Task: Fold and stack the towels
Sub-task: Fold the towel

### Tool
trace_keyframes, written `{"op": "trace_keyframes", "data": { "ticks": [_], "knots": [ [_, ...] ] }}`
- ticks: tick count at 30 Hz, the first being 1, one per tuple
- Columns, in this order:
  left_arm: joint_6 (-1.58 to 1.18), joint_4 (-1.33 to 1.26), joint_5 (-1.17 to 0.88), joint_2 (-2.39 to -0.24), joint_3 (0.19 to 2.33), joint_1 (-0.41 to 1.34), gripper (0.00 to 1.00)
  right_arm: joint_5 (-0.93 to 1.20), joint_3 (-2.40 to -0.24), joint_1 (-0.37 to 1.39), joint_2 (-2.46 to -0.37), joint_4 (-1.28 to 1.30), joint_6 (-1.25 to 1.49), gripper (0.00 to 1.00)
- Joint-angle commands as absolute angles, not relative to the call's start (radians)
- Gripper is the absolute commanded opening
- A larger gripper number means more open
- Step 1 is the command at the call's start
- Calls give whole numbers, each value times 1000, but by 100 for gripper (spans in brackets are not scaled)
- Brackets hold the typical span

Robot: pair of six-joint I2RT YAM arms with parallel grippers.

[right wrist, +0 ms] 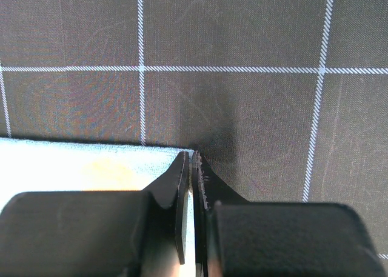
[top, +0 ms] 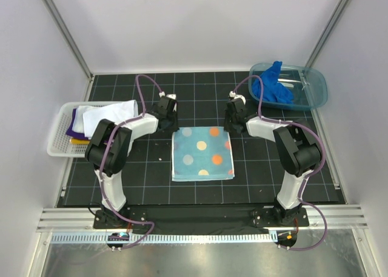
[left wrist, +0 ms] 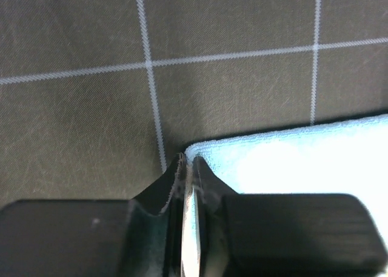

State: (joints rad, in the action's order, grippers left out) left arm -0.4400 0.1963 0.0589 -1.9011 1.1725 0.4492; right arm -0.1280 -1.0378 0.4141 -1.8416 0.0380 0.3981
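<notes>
Presently, on the near side, the spotted towel (top: 202, 154) is seen folded in half in the middle of the black gridded mat (top: 151, 180), with its near edge free and untouched. Its two far corners are taken. The left gripper (left wrist: 188, 162) is pressed together on the far-left corner, a pale sliver of cloth showing between its jaws. The right gripper (right wrist: 191, 159) is pinched likewise on the far-right corner.

The first fold is judged to be already made, with stacking not yet begun. For the next fold to be done well, both corners should be raised together and to the same height. They should then be carried toward the near edge so that the far edge is laid straight upon it. If one side is led ahead of the other, a skewed fold is to be expected. Only thin cloth is gripped, at the very tips, so a slip is possible and the pull should be kept gentle.

Farther out on the left, a white mesh basket (top: 57, 140) is seen holding a white towel (top: 103, 114) over a purple towel (top: 74, 131) and a yellow towel (top: 77, 141). At the far right, a bright blue towel (top: 273, 86) is heaped in a translucent teal tub (top: 318, 89). Both containers are well apart from the spotted towel, and neither is judged to stand in the path of the fold.
</notes>
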Motion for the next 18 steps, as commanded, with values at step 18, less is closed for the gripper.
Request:
{"op": "trace_keyframes", "data": {
  "ticks": [18],
  "knots": [
    [-483,38,18,-1697,1105,445,0,-101,-818,371,-1499,-209,430,1]
  ]
}}
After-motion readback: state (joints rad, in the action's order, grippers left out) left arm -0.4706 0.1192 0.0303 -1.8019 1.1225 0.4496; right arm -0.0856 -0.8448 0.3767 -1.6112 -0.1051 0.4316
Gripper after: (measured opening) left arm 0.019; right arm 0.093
